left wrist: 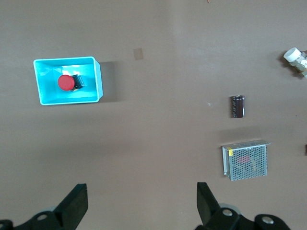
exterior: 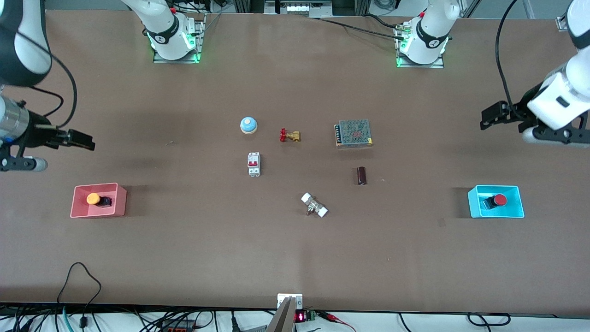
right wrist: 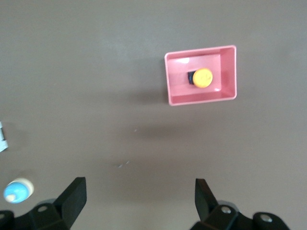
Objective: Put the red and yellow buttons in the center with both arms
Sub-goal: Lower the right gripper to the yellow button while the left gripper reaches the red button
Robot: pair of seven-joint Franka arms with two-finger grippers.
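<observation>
White fitting (exterior: 314,205) mid-table, w/ bare tabletop (exterior: 295,258) around.

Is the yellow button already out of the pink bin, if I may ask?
No, the yellow button lies inside the pink bin.

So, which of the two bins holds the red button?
The cyan bin at the left arm's end of the table holds the red button; the pink bin holds the yellow button.

Left gripper (exterior: 489,116) at 3 o'clock — fingers (left wrist: 74,203) wide apart, empty. Right gripper (exterior: 83,139) at 9 o'clock — likewise spread, empty.
</observation>
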